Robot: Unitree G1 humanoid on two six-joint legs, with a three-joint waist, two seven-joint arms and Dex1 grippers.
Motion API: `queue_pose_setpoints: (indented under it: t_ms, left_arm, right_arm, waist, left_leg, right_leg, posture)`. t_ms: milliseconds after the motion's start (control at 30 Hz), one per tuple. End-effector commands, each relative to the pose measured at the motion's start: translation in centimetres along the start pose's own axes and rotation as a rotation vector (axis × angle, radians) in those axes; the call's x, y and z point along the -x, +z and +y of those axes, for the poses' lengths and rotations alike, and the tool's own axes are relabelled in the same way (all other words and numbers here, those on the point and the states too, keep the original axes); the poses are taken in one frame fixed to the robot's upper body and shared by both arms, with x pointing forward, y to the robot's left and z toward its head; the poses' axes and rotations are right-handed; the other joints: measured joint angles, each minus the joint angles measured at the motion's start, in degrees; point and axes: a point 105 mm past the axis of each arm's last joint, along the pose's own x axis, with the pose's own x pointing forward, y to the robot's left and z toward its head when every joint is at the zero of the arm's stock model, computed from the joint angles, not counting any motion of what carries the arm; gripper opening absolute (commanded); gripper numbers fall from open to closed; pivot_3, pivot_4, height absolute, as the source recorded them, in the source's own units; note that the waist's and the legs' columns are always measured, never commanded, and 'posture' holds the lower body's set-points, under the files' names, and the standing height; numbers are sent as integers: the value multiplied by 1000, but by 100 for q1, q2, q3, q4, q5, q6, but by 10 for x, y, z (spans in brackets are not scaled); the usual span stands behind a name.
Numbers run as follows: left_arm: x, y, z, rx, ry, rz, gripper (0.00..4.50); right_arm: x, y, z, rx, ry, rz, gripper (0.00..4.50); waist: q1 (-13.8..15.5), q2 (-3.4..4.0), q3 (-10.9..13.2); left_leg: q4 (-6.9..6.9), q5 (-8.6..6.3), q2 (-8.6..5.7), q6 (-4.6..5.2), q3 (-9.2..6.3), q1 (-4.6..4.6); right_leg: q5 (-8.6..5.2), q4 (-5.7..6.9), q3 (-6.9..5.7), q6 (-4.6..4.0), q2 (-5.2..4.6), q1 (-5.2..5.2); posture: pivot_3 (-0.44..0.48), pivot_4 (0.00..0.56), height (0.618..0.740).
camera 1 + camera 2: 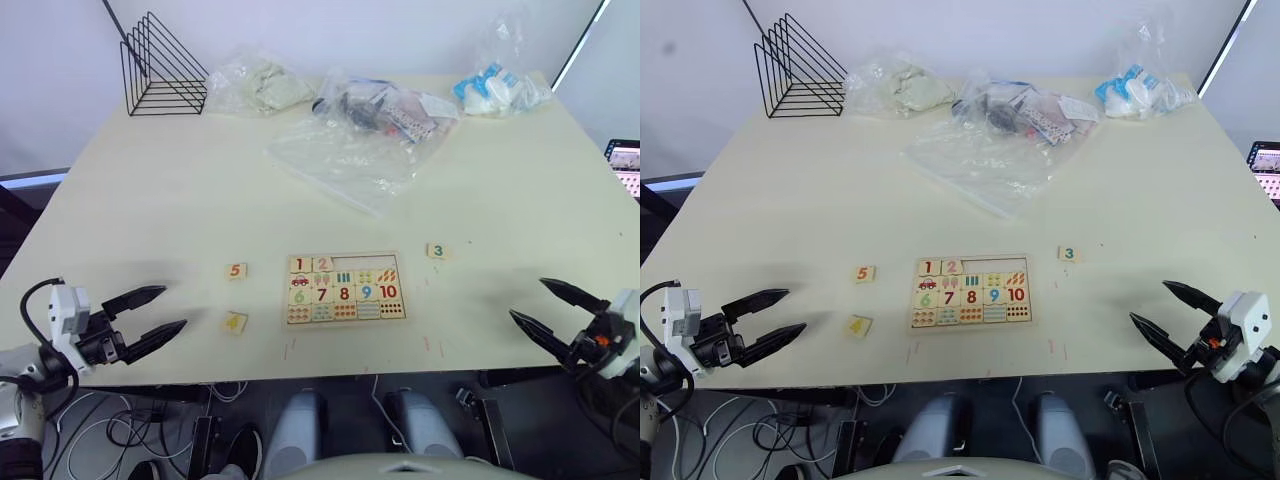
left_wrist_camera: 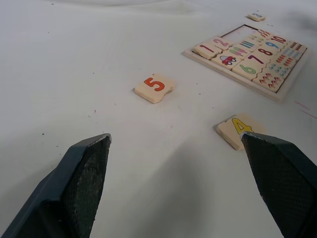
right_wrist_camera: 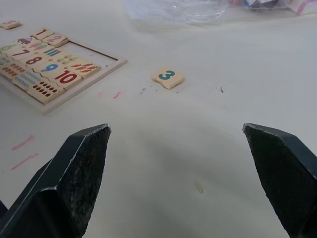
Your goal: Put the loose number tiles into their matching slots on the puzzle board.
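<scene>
The wooden puzzle board [image 1: 345, 290] lies near the table's front middle, with empty slots along its top row right of the 1 and 2. Three number tiles lie loose: a red 5 tile [image 1: 236, 270] and a yellow 4 tile [image 1: 234, 322] to the board's left, and a green 3 tile [image 1: 437, 251] to its right. My left gripper [image 1: 147, 316] is open at the front left edge, left of the 4 tile [image 2: 238, 130] and 5 tile [image 2: 155, 88]. My right gripper [image 1: 545, 306] is open at the front right, with the 3 tile [image 3: 168, 77] ahead of it.
At the table's back are a black wire rack [image 1: 160, 70], a bag of cloth [image 1: 258, 85], clear plastic bags with small items [image 1: 375, 125] and a bag with blue and white items [image 1: 497, 90]. A screen [image 1: 626, 165] shows at the right edge.
</scene>
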Motion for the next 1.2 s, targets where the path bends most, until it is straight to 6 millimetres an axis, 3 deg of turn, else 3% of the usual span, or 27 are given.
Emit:
queue_pose_setpoints:
  t_ms: [33,1200]
  left_arm:
    - [6,7,5,-36,43,-26,4500]
    - [5,-1,2,-65,34,-35,4500]
  right_arm:
    - [12,6,-3,44,-35,-34,4486]
    - [10,-3,1,79,-43,-69,4486]
  waist:
    - [1,0,0]
    - [5,-1,-1]
  left_leg:
    - [-1,0,0,0,0,1]
    - [-2,0,1,0,6,8]
  right_leg:
    - [0,0,2,0,0,0]
    - [1,1,12,1,1,1]
  posture:
    - [0,150,740]
    - [0,150,740]
